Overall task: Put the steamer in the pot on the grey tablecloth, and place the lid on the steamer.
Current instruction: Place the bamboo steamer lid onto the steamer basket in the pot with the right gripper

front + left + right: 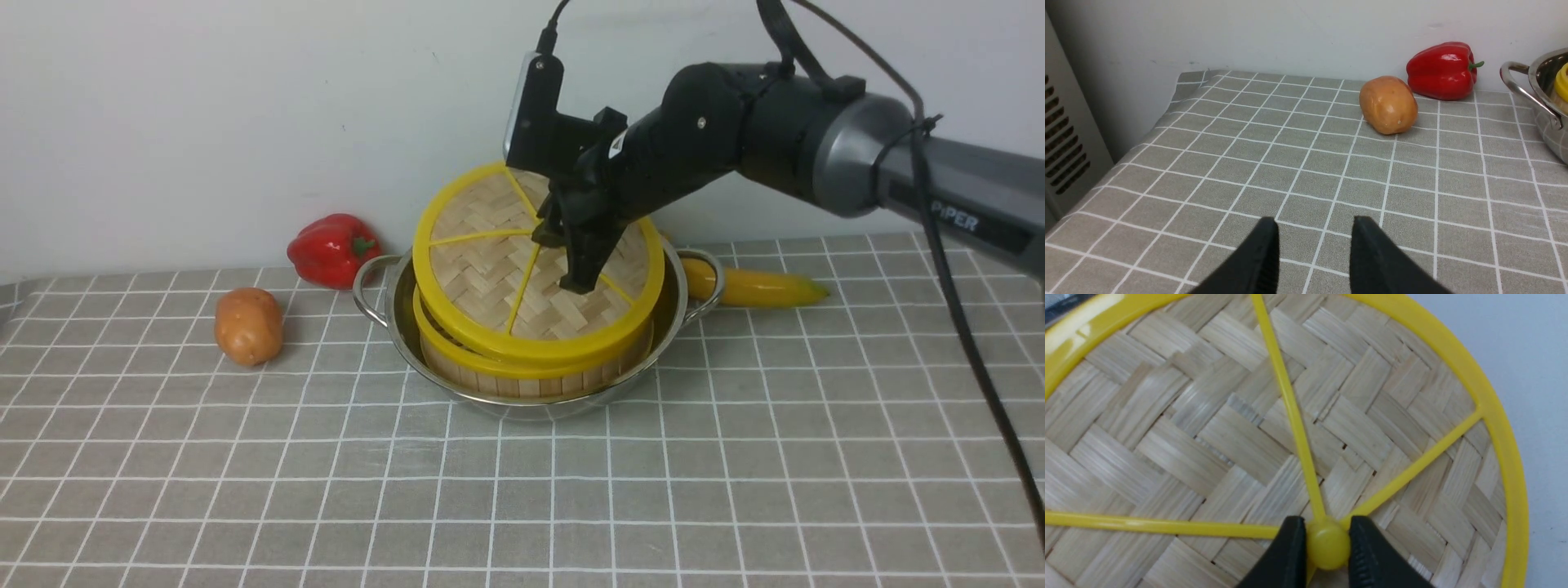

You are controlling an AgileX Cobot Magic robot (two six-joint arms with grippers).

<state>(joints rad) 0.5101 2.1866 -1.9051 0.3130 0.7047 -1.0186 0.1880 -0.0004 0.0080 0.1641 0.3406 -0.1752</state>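
Observation:
The steamer (pixel 531 371), a bamboo basket with a yellow rim, sits inside the shiny steel pot (pixel 522 404) on the grey tablecloth (pixel 522 490). The woven lid (pixel 490 269) with yellow rim and spokes is tilted: its near edge rests on the steamer's rim and its far edge is raised. My right gripper (pixel 567 261) is shut on the lid's yellow centre knob (pixel 1327 545). My left gripper (pixel 1314 226) is open and empty, low over the cloth, left of the pot (pixel 1545 110); it is out of the front view.
A red pepper (pixel 331 249) and a potato (pixel 248 325) lie left of the pot; both show in the left wrist view, the pepper (pixel 1441 70) and the potato (pixel 1388 105). A banana (pixel 755 287) lies behind the pot's right handle. A wall stands close behind.

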